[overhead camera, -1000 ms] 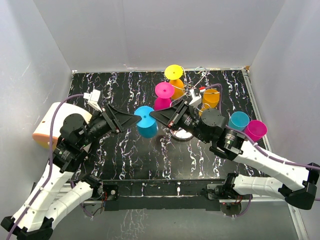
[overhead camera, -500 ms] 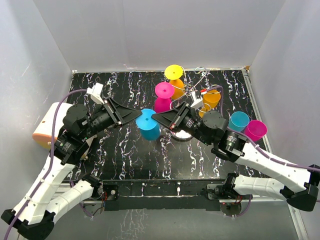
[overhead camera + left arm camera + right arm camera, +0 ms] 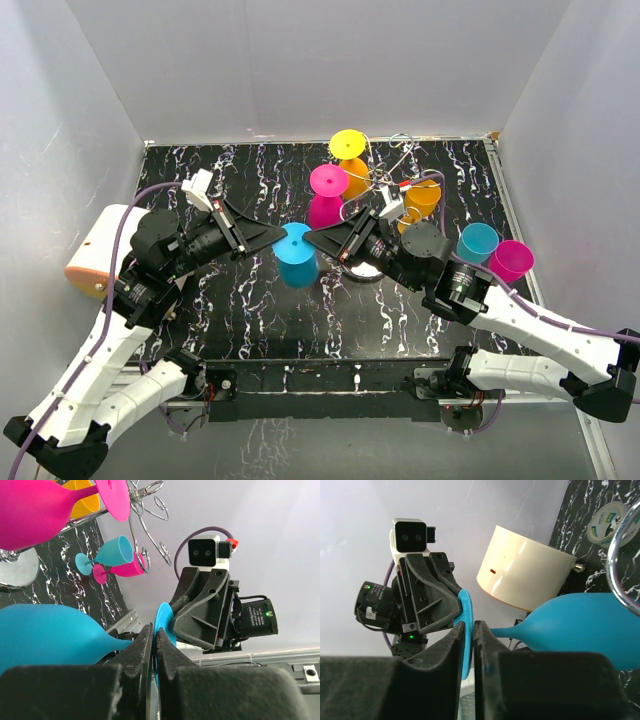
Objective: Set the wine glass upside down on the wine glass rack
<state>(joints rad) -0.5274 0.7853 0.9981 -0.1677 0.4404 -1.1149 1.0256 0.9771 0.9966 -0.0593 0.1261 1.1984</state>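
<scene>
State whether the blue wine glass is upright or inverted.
Inverted: the blue wine glass shows its foot on top, bowl below, in the top view.

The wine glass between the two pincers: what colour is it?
The wine glass is light blue; the top external view shows it best.

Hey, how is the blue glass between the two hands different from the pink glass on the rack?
Colour: the blue glass is light blue, the pink glass magenta. Support: the blue glass is pinched near its foot by the left hand and right hand; the pink glass hangs untouched on the wine glass rack. Place: the blue glass is off the rack, the pink glass on its left side. Shared: same shape, foot up, bowl down.
</scene>
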